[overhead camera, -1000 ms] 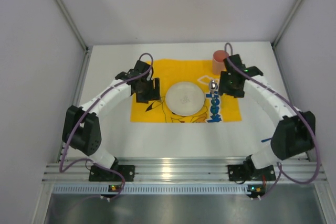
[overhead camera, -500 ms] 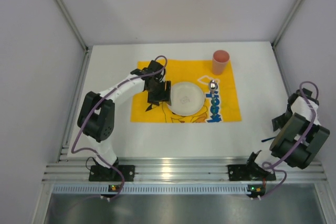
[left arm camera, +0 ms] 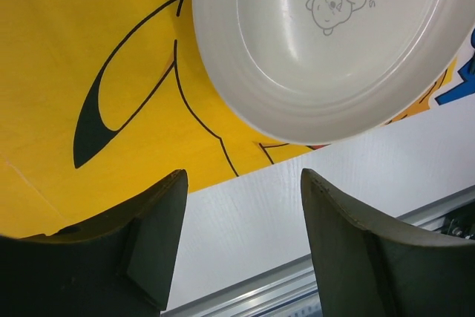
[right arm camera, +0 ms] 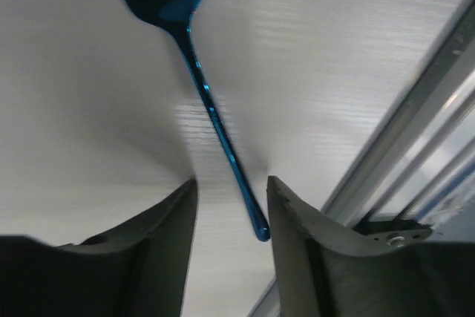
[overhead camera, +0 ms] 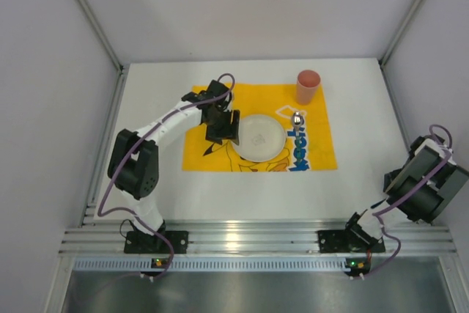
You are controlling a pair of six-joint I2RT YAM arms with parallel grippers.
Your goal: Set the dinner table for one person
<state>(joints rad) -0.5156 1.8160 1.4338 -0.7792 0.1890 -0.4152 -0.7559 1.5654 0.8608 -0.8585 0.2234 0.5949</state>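
The white dinner table (overhead camera: 154,181) carries a yellow cartoon cloth (overhead camera: 212,100). On the cloth are a white plate (overhead camera: 258,137), a silver spoon (overhead camera: 297,119) and a pink cup (overhead camera: 308,86). My left gripper (overhead camera: 221,127) is open and empty just left of the plate. In the left wrist view (left arm camera: 243,176) its jaws stand wide over the cloth's near edge, with the plate (left arm camera: 326,42) ahead. My right gripper (overhead camera: 390,182) is low at the table's right front. In the right wrist view (right arm camera: 231,183) it is open, and the handle of a blue utensil (right arm camera: 215,120) lies on the table between its fingers.
Aluminium rails (overhead camera: 249,238) run along the near edge, and the rail also shows in the right wrist view (right arm camera: 415,124). Grey walls enclose the table on three sides. The cloth (left arm camera: 67,57) ends on bare white table (left arm camera: 297,191) towards the rail.
My right arm has pulled back from beside the spoon and cup, folding to the table's right front. My left gripper has shifted right, up to the plate's left rim.
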